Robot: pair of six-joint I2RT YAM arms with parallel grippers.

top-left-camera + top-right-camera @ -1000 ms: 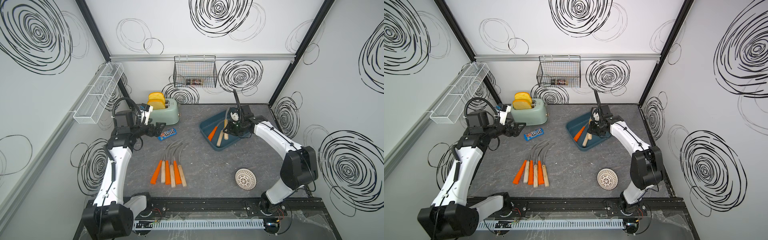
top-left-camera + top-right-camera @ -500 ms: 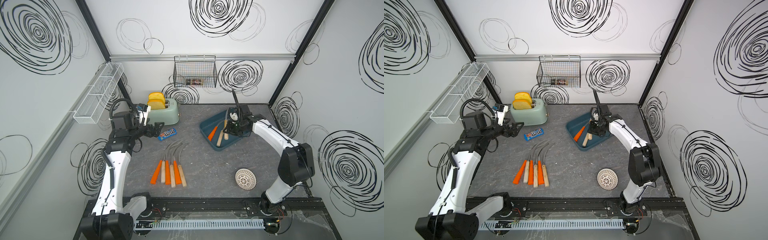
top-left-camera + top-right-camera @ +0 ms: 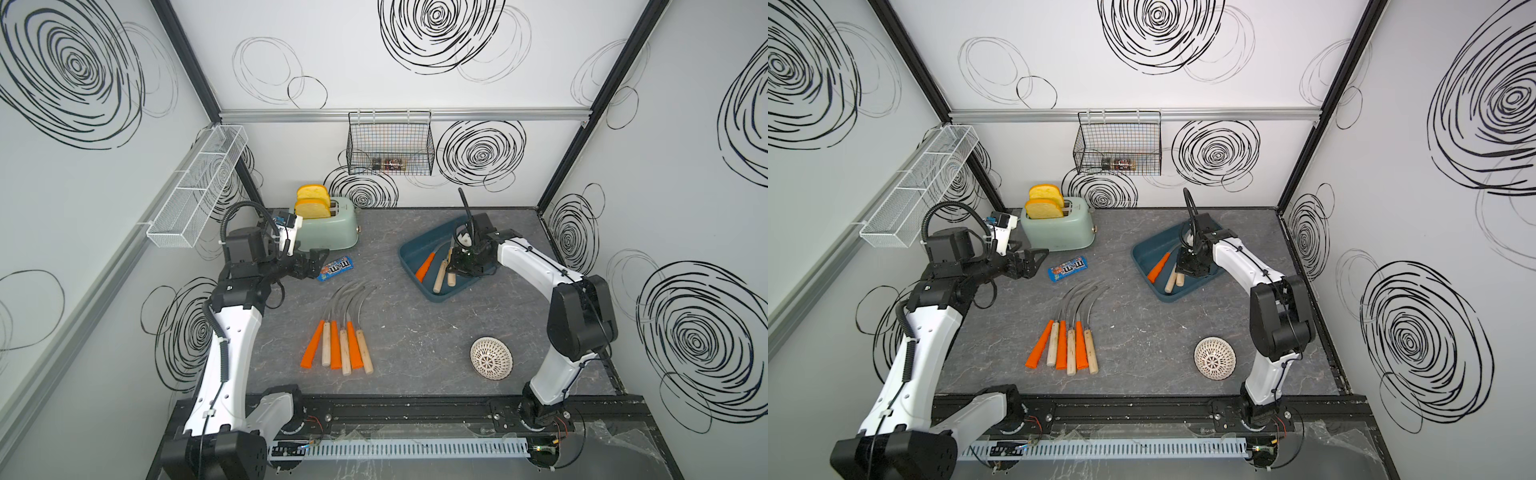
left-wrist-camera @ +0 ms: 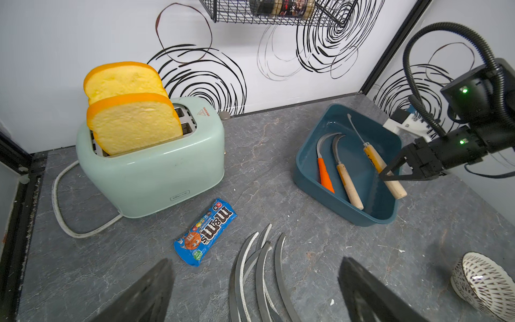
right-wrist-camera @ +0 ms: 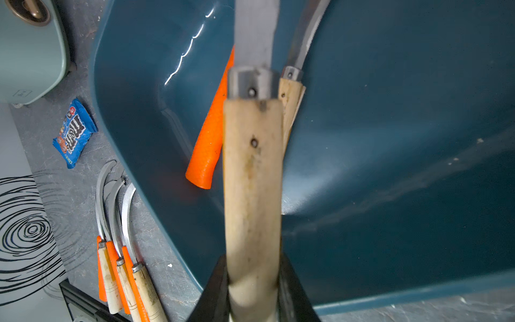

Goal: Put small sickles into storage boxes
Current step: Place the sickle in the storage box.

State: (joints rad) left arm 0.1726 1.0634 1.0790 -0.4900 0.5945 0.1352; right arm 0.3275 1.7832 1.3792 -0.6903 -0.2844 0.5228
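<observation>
- Over the storage box [image 4: 315,181], the right gripper [image 4: 386,174] pinches the pale butt end of a wooden-handled sickle [image 4: 376,159], its blade pointing at the box's far wall.
- Just beside it, inside the box, lie an orange-handled sickle [image 4: 324,174] and a second wooden sickle [image 4: 349,186].
- A clean drop likely means lowering the handle parallel to its neighbours. The butt appears to hang inside the near rim, so it need not shift inward before the jaws part.
- The left gripper [image 3: 316,258] hangs empty, fingers spread wide, near the candy packet [image 4: 206,232].
- Six sickles on the table [image 3: 338,347] wait in a row, well apart from the box.
- The packet reads "m&m's". The toaster [image 4: 156,167] carries a small front label and red marking, both too small to read.
</observation>
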